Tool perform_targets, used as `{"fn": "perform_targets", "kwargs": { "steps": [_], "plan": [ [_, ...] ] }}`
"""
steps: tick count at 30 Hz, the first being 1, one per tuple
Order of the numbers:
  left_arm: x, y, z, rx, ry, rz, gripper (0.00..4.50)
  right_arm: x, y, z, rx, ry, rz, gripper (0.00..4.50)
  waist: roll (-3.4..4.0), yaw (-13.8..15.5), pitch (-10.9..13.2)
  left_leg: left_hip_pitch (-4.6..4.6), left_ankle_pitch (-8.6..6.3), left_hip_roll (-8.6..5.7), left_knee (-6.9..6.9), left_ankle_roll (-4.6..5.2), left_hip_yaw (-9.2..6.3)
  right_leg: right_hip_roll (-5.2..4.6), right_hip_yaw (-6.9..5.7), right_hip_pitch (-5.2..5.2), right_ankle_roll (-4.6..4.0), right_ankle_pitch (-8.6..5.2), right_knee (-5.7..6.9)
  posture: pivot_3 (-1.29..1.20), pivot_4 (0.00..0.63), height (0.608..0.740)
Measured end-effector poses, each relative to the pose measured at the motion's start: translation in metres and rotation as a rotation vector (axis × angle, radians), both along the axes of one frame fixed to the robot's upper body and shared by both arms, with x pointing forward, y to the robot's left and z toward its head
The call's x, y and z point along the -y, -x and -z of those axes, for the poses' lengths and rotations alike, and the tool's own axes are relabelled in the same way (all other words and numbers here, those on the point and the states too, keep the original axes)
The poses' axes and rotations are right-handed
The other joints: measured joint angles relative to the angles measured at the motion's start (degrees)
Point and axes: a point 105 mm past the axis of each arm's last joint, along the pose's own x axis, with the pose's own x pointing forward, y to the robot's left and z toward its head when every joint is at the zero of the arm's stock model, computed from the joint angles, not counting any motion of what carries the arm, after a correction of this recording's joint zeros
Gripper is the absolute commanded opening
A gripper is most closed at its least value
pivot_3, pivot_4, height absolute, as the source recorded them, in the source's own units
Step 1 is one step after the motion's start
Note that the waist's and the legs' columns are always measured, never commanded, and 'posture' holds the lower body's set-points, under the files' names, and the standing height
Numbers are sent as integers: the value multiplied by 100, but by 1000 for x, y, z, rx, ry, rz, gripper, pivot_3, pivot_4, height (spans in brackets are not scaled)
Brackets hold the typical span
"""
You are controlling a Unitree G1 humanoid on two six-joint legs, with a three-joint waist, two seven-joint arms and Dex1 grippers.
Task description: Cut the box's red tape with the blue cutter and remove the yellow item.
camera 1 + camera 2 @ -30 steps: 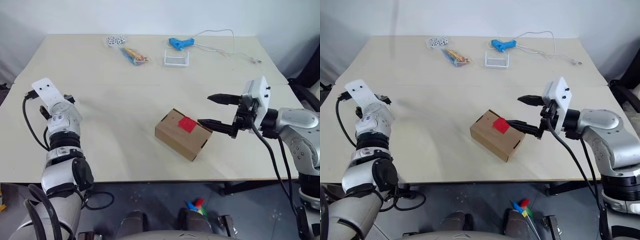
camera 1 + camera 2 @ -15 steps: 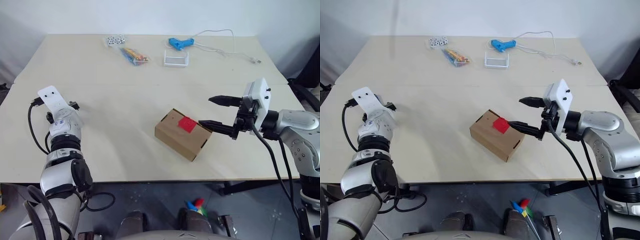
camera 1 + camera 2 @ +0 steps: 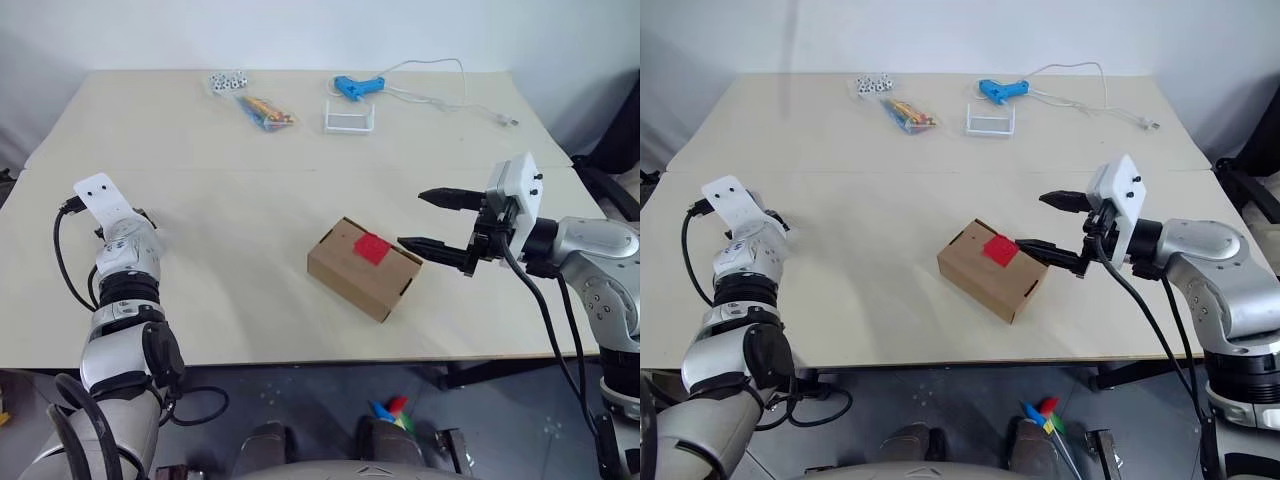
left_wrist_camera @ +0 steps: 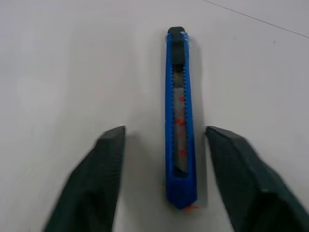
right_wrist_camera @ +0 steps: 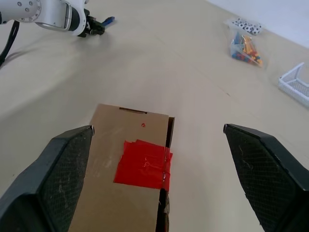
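I have the left gripper (image 4: 164, 179) low over the table (image 3: 250, 210) at its 9 o'clock edge. Its fingers (image 4: 96, 179) stand apart, one on each side of the cutter (image 4: 179, 121), neither touching it. The cutter lies flat on the table between them, running straight out along the line the fingers point, its near end well back from the fingertips, between the fingers, and closer to one finger than the other.

The box (image 3: 362, 268) sits near the table's centre, toward 5 o'clock, well apart from the left gripper, flaps closed, with the tape (image 3: 373, 248) on its top. My right gripper (image 3: 432, 220) hangs at the box's 3 o'clock, fingers spread wide and empty, the lower fingertip just beside the box's corner. From the right wrist, the tape (image 5: 143, 164) lies across the flap seam, between the two fingers.
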Motion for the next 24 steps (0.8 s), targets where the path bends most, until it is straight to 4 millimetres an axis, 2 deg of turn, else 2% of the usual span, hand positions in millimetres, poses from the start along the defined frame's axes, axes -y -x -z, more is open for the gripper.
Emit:
{"fn": "perform_targets", "kwargs": {
  "steps": [11, 14, 16, 24],
  "plan": [
    [-5, 6, 2, -5, -5, -15, 1838, 0, -1, -1, -2, 0, 10, 4500, 0, -101, 0, 3, 0, 0, 0, 0, 0, 0, 2, 0, 0, 0, 7, 0, 150, 740],
    [-5, 7, 2, -9, -2, -14, 1280, 0, -1, -1, -2, 0, 11, 4500, 0, -104, 0, 3, 0, 0, 0, 0, 0, 0, 3, 0, 0, 0, 7, 0, 150, 740],
    [-5, 8, 2, -12, -2, -14, 689, 0, -2, -1, -2, 0, 12, 4500, 1, -117, 0, 5, 0, 0, 0, -1, 2, 0, 5, 0, 0, 0, 8, 0, 150, 740],
    [-11, 18, 5, -27, -5, -27, 689, 0, -2, -2, 2, 1, 14, 4500, 3, -122, -2, 12, 1, 1, 1, -2, 6, 0, 13, 0, 0, 0, 16, 0, 150, 740]
  ]
}}
